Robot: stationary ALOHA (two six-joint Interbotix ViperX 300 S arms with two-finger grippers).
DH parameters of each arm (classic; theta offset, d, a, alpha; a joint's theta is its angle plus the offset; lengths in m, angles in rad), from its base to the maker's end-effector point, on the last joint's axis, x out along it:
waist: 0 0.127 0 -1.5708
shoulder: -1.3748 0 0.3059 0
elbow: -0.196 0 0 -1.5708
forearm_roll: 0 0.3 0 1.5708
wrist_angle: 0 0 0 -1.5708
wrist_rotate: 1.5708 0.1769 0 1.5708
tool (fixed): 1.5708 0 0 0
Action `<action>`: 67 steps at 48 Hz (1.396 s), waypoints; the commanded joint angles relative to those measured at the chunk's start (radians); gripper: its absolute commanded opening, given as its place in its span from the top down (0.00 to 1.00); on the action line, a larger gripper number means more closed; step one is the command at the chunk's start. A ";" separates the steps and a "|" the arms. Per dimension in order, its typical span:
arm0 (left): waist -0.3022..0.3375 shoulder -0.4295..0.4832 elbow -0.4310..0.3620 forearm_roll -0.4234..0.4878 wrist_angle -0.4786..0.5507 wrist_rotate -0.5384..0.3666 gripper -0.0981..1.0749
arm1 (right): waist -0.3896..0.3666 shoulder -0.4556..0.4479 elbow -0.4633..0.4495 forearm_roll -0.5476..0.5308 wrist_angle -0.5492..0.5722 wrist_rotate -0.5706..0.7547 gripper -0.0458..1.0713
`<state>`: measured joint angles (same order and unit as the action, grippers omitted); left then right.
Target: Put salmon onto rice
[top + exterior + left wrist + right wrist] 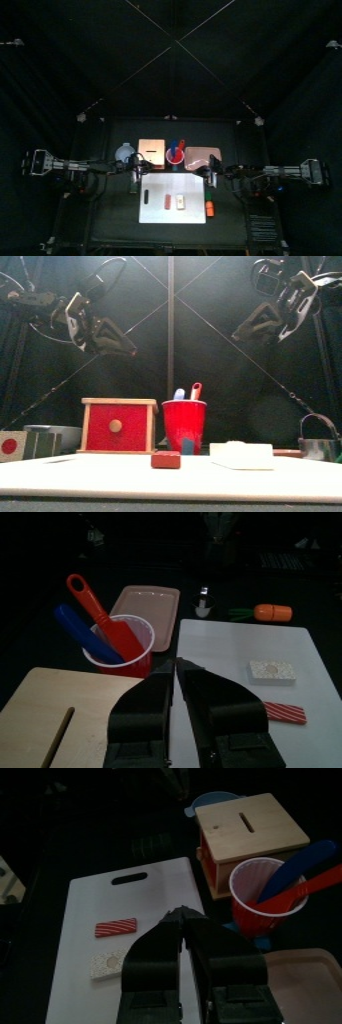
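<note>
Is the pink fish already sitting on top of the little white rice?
No, the salmon lies flat on the white board beside the rice, with bare board between them.

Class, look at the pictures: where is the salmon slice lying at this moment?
In the top view the salmon lies on the white board, just left of the rice and apart from it. In the front view the salmon sits left of the rice, before the red cup.
</note>
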<state>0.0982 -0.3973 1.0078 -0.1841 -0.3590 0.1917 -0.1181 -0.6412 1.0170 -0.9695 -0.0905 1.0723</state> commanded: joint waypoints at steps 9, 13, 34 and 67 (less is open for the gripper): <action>-0.017 0.015 -0.037 -0.012 -0.005 -0.003 0.44 | 0.014 -0.005 -0.021 0.012 -0.005 0.003 0.64; -0.046 0.034 -0.064 -0.049 0.023 -0.002 0.44 | 0.017 -0.005 -0.015 0.014 -0.002 0.003 0.64; -0.072 0.219 -0.347 -0.158 0.411 -0.008 0.44 | 0.018 -0.009 0.018 0.011 -0.002 0.000 0.64; -0.043 0.503 -0.706 -0.298 0.917 -0.084 0.44 | 0.011 -0.012 0.081 -0.009 -0.002 0.000 0.64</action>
<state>0.0506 0.0951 0.3666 -0.5231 0.4955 0.1365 -0.1058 -0.6458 1.1075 -0.9787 -0.0890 1.0738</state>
